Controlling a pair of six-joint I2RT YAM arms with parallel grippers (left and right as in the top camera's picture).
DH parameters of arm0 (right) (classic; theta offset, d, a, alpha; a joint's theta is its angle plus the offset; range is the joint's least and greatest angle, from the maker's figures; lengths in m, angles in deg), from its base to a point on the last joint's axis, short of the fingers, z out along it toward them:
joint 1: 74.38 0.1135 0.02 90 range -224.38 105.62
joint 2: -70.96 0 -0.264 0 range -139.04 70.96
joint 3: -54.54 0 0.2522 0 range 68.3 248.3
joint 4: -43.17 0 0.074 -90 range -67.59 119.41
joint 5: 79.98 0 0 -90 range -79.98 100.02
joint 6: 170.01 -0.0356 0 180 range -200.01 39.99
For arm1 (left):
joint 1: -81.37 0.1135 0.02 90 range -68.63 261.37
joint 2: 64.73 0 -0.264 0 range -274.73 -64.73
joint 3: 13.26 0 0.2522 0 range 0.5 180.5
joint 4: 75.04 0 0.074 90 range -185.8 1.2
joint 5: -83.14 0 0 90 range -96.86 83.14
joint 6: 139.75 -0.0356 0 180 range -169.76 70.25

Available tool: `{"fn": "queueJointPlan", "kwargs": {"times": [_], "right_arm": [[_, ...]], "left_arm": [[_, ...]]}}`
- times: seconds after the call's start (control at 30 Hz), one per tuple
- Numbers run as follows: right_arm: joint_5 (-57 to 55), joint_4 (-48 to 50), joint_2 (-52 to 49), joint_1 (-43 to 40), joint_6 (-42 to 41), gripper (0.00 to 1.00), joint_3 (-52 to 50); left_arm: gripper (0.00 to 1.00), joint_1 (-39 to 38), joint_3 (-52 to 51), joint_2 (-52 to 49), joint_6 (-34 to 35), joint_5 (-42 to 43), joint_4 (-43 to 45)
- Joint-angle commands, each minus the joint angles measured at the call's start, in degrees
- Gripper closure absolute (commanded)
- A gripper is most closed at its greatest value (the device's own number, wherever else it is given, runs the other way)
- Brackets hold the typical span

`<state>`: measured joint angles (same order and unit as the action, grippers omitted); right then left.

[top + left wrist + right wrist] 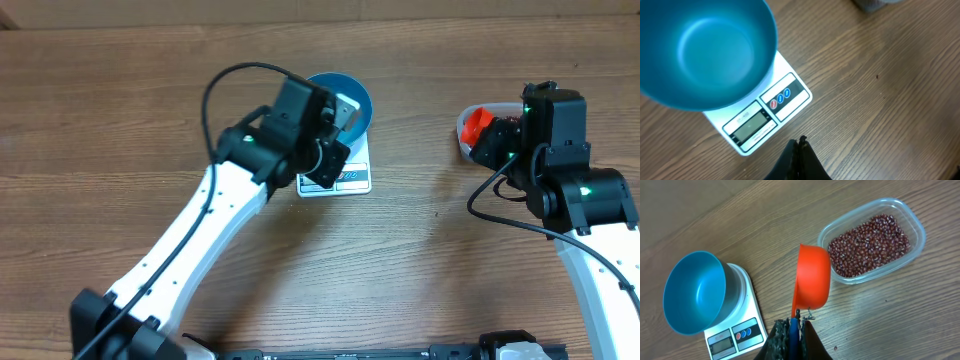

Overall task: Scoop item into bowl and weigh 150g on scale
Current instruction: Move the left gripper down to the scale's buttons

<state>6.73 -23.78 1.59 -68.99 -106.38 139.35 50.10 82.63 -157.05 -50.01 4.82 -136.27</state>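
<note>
The bright-blue bowl [705,50] [695,292] sits empty on the white scale [785,95] [737,330] [352,178]; from overhead the bowl [352,92] is half hidden by my left arm. My left gripper [800,142] [328,178] is shut on nothing, its tips just off the scale's display edge. My right gripper [796,322] [492,142] is shut on the blue handle of the red scoop [813,277] [478,122]. The scoop's cup hangs beside the clear tub [914,219] that holds the red-brown beans [867,242].
Bare wooden table [120,120] surrounds everything. The tub lies right of the scale with a gap of table between them; overhead, my right arm covers most of the tub [463,133]. A corner of the tub [872,4] shows at the top of the left wrist view.
</note>
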Motion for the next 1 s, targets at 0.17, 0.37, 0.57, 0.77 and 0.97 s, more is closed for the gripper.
{"fn": "queueJointPlan", "kwargs": {"times": [0.17,0.37,0.57,0.77,0.97], "right_arm": [[-0.9,-0.8,1.0,-2.0,-2.2,0.96,1.8],[-0.7,-0.8,1.0,-2.0,-2.1,0.96,1.8],[-0.7,-0.8,1.0,-2.0,-2.1,0.96,1.8],[-0.7,-0.8,1.0,-2.0,-2.1,0.96,1.8],[-0.7,-1.3,1.0,-2.0,-2.1,0.96,1.8]], "left_arm": [[0.96,-1.6,0.2,-10.1,-1.3,-2.2,1.9],[0.96,-1.6,0.2,-16.3,-1.3,-3.8,3.8],[0.96,-2.2,0.2,-19.0,-1.3,-4.3,4.5],[0.96,-2.6,0.2,-21.8,-1.2,-4.6,6.3],[0.96,-2.6,0.2,-23.7,-1.0,-4.7,7.6]]}}
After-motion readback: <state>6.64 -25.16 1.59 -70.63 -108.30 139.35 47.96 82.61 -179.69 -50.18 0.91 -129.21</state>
